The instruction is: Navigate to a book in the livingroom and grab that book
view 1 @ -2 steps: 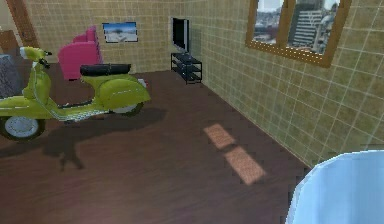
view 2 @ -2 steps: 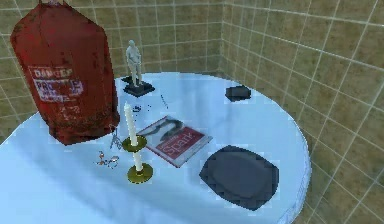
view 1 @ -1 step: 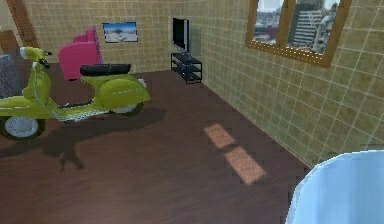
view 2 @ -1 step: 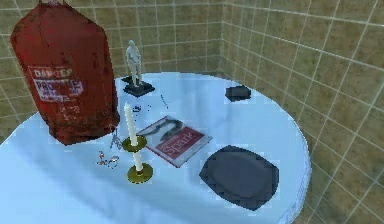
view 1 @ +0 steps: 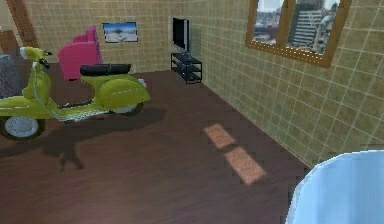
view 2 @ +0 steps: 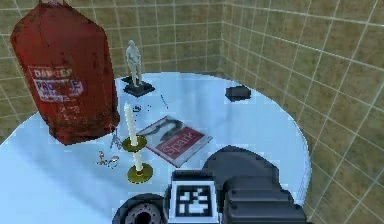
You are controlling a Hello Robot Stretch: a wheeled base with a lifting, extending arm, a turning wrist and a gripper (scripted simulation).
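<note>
A book with a red and grey cover lies flat near the middle of a round white table. The arm's dark end with a white marked square rises at the bottom edge of the arm side view, just in front of the book. The gripper's dark body sits mostly right of that square, low over the table's near part. Its far end cannot be made out, so I cannot tell whether it holds anything.
On the table stand a big red bag, a small statue, a candle in a brass holder and a small dark thing. Ahead are a yellow-green scooter, a pink armchair, a TV and the table's edge.
</note>
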